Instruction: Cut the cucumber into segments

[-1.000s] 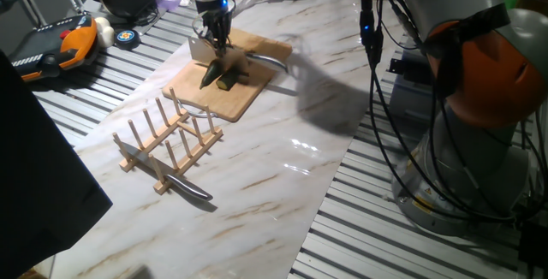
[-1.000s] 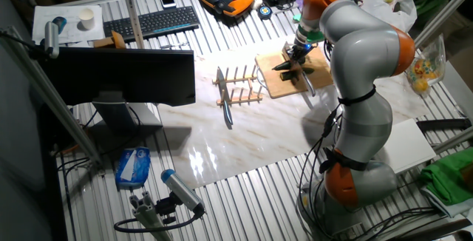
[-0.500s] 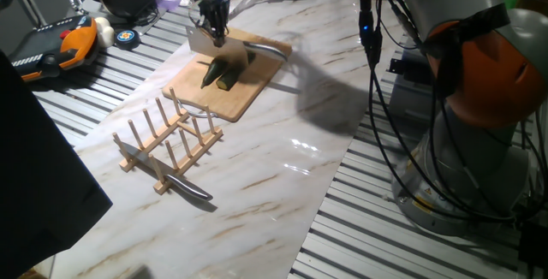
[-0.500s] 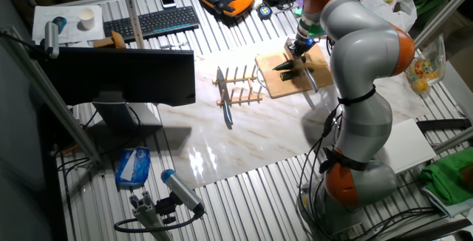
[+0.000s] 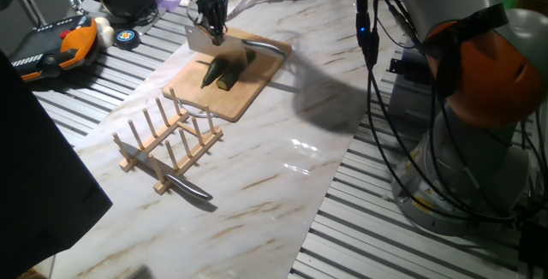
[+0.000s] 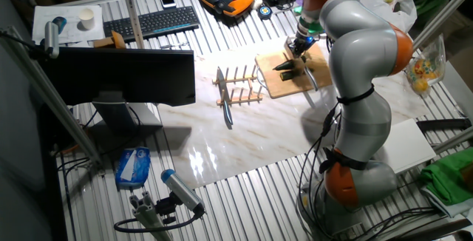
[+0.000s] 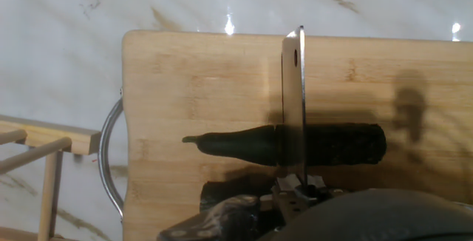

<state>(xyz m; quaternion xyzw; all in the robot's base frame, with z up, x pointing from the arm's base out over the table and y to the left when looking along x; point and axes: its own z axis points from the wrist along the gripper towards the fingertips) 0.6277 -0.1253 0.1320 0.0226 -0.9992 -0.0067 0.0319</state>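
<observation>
Above the board: pincer (image 5: 211, 32) hanging over the wooden cutting board (image 5: 250, 91), clamped on a knife (image 7: 294, 100) by its blade, blade pointing away from the hand camera.
Cucumber location: cucumber (image 7: 295, 144) lying flat on the board, near the middle; in one fixed view, seen as dark pieces (image 5: 221, 72) just below the blade.
Long axis: running left to right in the hand view, tapered stem tip at the left, blunt end at the right.
Key relation: blade edge-on and crossing the cucumber at a right angle, over its middle part; raised or touching, cannot tell from the hand view; in one fixed view, apparently lifted clear.
Next move, as a judgement: straight descent along the blade plane, no turning needed.
Nearby: wooden rack (image 5: 167, 139) on the marble table (image 5: 282, 155), second knife (image 5: 171, 179) beside it.
</observation>
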